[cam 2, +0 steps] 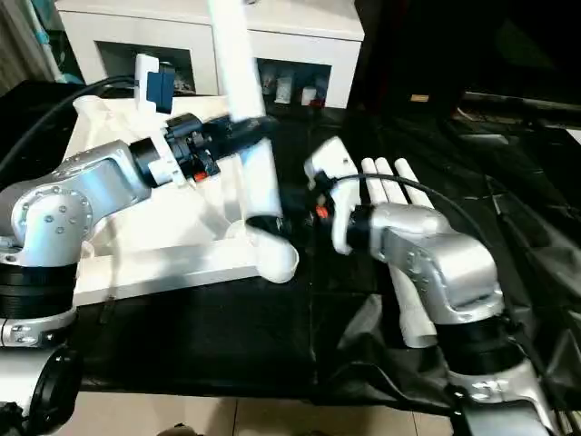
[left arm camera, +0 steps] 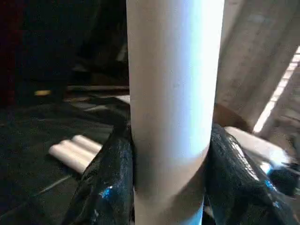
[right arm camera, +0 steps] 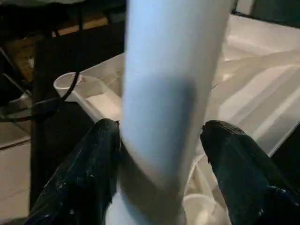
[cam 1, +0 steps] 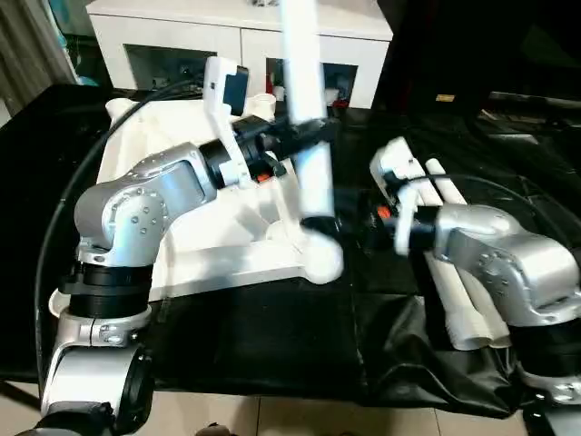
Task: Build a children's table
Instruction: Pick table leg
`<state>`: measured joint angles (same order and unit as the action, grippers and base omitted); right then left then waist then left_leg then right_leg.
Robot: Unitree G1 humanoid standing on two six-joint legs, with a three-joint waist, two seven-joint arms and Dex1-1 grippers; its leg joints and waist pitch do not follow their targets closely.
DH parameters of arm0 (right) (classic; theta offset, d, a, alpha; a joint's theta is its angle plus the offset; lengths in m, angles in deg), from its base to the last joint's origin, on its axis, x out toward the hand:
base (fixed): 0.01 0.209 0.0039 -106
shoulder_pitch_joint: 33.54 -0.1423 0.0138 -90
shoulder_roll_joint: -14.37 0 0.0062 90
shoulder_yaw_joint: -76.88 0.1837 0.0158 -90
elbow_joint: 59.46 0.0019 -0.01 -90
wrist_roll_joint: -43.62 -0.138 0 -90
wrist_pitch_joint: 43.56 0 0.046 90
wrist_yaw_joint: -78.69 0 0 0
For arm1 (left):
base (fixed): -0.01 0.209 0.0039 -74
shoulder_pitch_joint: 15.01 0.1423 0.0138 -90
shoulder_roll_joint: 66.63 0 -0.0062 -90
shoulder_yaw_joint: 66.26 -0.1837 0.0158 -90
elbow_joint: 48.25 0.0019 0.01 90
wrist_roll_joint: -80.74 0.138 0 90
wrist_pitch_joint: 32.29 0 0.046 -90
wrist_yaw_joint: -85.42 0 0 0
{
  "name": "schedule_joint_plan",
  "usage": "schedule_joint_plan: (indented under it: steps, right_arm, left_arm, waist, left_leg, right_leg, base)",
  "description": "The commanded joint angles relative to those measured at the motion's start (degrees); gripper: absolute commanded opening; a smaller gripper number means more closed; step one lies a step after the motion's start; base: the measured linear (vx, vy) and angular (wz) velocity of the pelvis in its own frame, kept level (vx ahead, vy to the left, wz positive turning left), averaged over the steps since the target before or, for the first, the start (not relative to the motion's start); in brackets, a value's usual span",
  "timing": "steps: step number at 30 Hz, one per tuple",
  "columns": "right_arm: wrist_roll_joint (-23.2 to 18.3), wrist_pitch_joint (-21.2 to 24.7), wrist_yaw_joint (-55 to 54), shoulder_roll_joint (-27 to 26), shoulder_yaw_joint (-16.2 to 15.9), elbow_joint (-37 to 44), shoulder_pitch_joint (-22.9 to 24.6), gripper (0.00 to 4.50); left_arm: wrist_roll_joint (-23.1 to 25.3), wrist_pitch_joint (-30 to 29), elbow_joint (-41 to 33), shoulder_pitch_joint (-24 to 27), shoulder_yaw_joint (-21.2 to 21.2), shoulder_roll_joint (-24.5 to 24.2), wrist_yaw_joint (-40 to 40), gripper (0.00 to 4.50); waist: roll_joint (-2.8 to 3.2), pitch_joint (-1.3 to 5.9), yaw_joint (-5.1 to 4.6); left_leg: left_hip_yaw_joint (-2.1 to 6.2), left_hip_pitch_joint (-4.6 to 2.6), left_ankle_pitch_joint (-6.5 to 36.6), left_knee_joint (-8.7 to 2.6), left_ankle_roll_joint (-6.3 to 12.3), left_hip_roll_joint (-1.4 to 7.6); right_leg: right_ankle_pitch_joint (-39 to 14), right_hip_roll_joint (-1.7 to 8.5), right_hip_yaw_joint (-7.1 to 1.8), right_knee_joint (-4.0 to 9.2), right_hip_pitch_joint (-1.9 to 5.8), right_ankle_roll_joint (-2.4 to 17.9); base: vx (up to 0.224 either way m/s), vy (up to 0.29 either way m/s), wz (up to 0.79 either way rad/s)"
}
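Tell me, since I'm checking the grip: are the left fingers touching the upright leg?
Touching: left wrist view shows both fingers pressed against the leg.

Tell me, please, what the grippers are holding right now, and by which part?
The left gripper clamps the upright white leg partway up its shaft. The right gripper straddles the same leg lower down, near the tabletop socket, with a gap at one finger.

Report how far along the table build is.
Done: nothing fully seated yet. In hand: one white tapered tube leg stands in the near corner socket of the upturned white ribbed plastic tabletop, left claw clamped on it. Left: three spare white legs lie on the black sheet.
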<state>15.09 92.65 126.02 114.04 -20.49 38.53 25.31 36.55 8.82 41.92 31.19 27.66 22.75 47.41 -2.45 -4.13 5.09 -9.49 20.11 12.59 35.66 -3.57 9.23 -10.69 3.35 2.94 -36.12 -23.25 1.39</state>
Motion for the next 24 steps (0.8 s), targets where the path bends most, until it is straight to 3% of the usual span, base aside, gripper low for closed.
schedule_joint_plan:
  steps: [1, 4, 9, 11, 20, 23, 24]
  right_arm:
    - [-1.16, 1.45, 1.10, 1.16, -0.20, 1.14, 0.40, 3.08]
    - [-2.31, 3.00, 1.21, 1.47, 0.05, 1.58, 0.40, 3.08]
    - [-3.35, 4.99, 0.99, 1.06, 0.70, 1.71, 0.18, 2.67]
    - [-3.35, 5.16, 1.18, 0.99, 0.73, 1.81, 0.26, 2.33]
    - [-4.06, 5.22, 0.05, 0.22, 0.54, 2.02, 0.28, 1.90]
    - [-1.95, 2.55, -1.92, -0.74, 0.45, 1.26, -0.05, 1.88]
    - [5.17, -4.68, -7.36, -2.43, -1.07, -0.92, -0.81, 1.88]
  left_arm:
    - [-1.13, -0.33, -1.33, -1.86, -0.35, -0.71, -2.40, 1.77]
    - [-2.59, -0.95, -1.23, -1.88, 0.04, -0.82, -4.19, 1.77]
    - [-3.03, -1.34, -1.12, -1.76, 0.13, -0.88, -5.24, 1.77]
    - [-3.10, -1.41, -1.11, -1.73, 0.20, -0.80, -5.32, 1.77]
    - [-3.62, -1.33, -0.41, -1.85, 0.68, -0.70, -5.45, 1.77]
    - [-1.91, -0.92, 0.54, -2.07, 0.81, -0.20, -2.51, 2.12]
    - [-0.36, -0.92, 1.52, -1.98, 1.03, 1.01, 1.32, 2.33]
  waist:
    - [-0.26, 4.26, 0.07]
    - [-0.19, 4.26, 0.04]
    - [-0.12, 4.42, 0.12]
    - [-0.15, 4.43, 0.11]
    - [-0.19, 4.41, 0.17]
    - [-0.15, 4.43, 0.16]
    - [0.06, 4.47, 0.20]
  left_leg:
    - [0.78, 0.32, 1.64, -4.00, 1.36, 3.13]
    - [0.75, 0.15, 1.96, -3.99, 1.01, 3.11]
    - [0.77, 0.20, 0.80, -3.93, 0.99, 3.20]
    - [0.75, 0.21, 0.66, -3.92, 1.01, 3.16]
    - [0.76, 0.26, 0.87, -3.94, 0.62, 3.14]
    - [0.77, 0.24, 0.75, -3.95, 0.49, 3.15]
    - [0.79, 0.30, 0.74, -3.89, 0.16, 3.24]
  right_leg:
    - [-8.19, 4.77, -3.17, 3.71, 4.01, 11.93]
    - [-9.80, 4.64, -3.15, 3.89, 3.82, 11.14]
    - [-7.52, 4.61, -3.09, 3.60, 3.80, 11.67]
    - [-7.36, 4.57, -3.09, 3.58, 3.80, 11.71]
    - [-8.60, 4.62, -3.08, 3.69, 3.81, 11.12]
    - [-8.04, 4.62, -3.07, 3.67, 3.80, 11.22]
    - [-7.93, 4.73, -3.07, 3.59, 3.69, 11.19]
  base:
    - [0.000, 0.000, 0.00]
    - [0.000, 0.000, 0.00]
    - [0.000, 0.000, 0.00]
    - [0.000, 0.000, 0.00]
    - [0.000, 0.000, 0.00]
    - [0.000, 0.000, 0.00]
    - [0.000, 0.000, 0.00]
